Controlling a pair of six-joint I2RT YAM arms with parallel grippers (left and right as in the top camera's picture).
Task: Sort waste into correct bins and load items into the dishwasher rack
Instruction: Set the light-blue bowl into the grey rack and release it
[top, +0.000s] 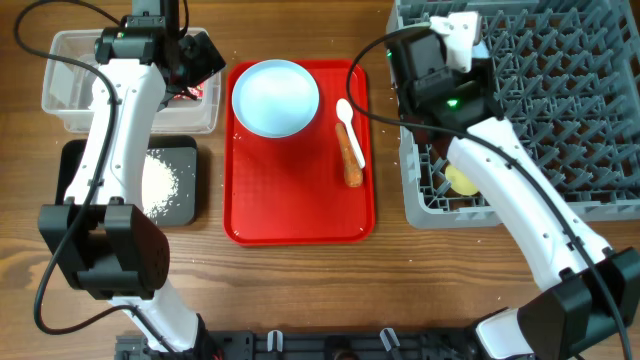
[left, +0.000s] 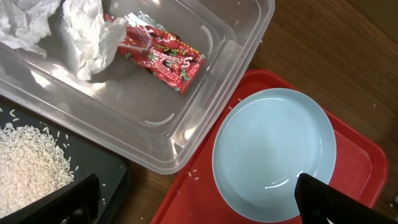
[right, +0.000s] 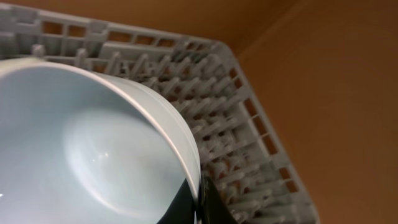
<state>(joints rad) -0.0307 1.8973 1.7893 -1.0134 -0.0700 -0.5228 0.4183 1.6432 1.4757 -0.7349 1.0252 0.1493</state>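
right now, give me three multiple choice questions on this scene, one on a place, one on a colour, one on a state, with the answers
1. Where does the red snack wrapper lie?
A. in the clear tub
B. on the black tray
C. in the grey rack

2. What colour is the tray under the plate?
A. black
B. red
C. grey

3. The right end effector is:
A. open and empty
B. shut on a spoon
C. shut on the bowl

Answers:
1 A, it lies beside the tissue inside the tub's walls.
2 B, red surface shows all around the plate.
3 C, it pinches the bowl's rim.
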